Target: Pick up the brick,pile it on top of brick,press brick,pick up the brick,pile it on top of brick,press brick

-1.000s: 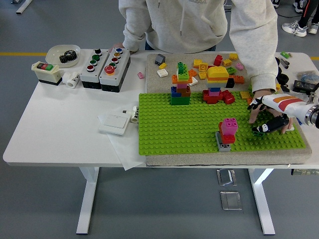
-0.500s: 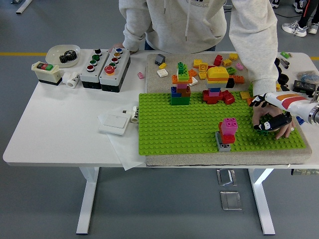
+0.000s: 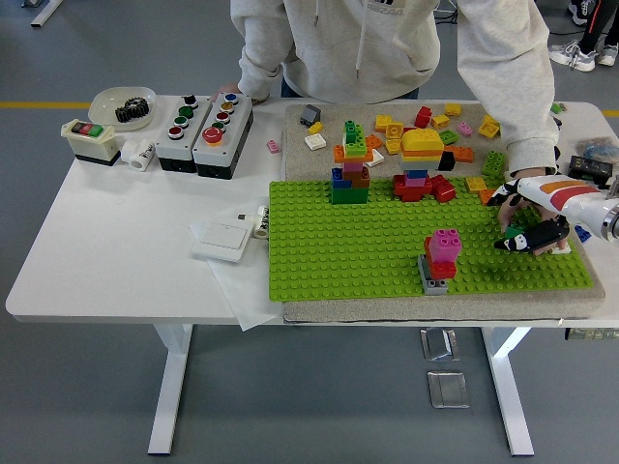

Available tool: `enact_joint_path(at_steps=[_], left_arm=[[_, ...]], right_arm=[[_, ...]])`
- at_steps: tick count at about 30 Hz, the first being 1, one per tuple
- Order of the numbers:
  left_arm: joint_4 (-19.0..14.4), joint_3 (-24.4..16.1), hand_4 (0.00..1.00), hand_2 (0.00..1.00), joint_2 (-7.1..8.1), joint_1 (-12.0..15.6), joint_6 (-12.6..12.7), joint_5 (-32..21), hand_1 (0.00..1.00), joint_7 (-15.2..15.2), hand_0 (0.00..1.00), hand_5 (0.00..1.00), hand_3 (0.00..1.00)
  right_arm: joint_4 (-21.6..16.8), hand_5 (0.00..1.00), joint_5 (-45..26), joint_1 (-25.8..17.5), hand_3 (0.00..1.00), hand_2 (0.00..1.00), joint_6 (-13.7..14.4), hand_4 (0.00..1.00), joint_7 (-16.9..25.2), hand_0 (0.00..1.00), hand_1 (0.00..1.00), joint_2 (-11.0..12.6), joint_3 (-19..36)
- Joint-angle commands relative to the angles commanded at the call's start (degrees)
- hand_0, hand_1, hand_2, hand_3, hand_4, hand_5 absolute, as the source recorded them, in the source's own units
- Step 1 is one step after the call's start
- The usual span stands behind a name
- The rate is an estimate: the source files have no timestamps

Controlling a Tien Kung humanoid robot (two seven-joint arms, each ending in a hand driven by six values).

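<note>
One hand, robot's right, over green baseplate w/ person's hand; grasp unclear.

Bright, even light falls from overhead. The white table reads clean without glare, and the green baseplate stays vivid. Soft, short shadows sit under the brick stack and beneath the right hand. Focus is sharp across the middle; the hand looks slightly smeared. Edges show little bending
</note>
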State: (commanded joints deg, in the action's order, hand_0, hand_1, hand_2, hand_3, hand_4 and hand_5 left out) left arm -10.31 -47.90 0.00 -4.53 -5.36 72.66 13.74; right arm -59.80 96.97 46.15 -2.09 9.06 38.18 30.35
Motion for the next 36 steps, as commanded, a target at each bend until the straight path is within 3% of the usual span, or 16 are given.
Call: enact_joint_path(at_steps=[36], left_arm=[[0.00,0.01,0.523,0.601,0.00,-0.32,0.19,0.08,0.707,-0.10,0.786,0.510,0.533]], right_arm=[[2.82,0.386,0.88,1.26,0.696,0.736,-0.60,0.885,0.31,0.699,0.678,-1.36,-3.94]])
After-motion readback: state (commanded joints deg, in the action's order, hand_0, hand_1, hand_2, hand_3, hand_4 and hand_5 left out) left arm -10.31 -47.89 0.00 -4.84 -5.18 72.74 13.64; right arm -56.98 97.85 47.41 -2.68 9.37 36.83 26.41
